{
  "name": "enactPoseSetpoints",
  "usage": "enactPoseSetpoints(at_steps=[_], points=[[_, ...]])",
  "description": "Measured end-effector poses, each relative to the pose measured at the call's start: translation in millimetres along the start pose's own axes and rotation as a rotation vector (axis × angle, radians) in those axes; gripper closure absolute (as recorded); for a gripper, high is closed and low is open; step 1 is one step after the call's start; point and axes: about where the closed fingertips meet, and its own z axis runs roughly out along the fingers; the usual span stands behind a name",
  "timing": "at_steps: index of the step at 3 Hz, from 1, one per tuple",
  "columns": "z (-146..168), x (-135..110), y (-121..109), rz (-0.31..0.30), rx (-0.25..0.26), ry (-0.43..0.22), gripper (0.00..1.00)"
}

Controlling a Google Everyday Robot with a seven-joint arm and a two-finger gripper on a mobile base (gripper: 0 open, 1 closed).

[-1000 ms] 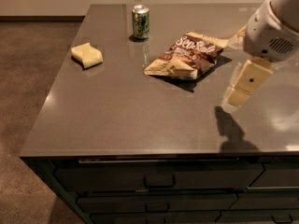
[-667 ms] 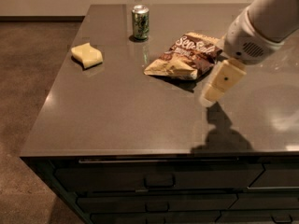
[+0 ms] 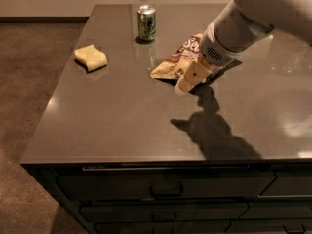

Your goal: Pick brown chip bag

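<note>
The brown chip bag (image 3: 174, 62) lies flat on the dark counter, back centre, its tan near end pointing left. My arm reaches in from the upper right and covers the bag's right half. My gripper (image 3: 191, 77) hangs low over the bag's near right edge, cream fingers pointing down and left. Whether it touches the bag is not clear.
A green drink can (image 3: 146, 23) stands behind the bag to the left. A pale yellow folded sponge (image 3: 91, 57) lies at the left of the counter (image 3: 117, 126). The counter's front edge has drawers below. Brown floor lies to the left.
The arm has swung left and toward the bag; the gripper went from the bag's right side, over the counter, to over the bag's near right edge.
</note>
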Motion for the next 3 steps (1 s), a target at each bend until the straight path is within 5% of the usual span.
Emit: enactPoseSetpoints(at_steps=[2,3], points=[[62,-7,-20,0.074,0.061,0.109,0.0],[73,-2,-32,0.093,0.072,0.141,0.19]])
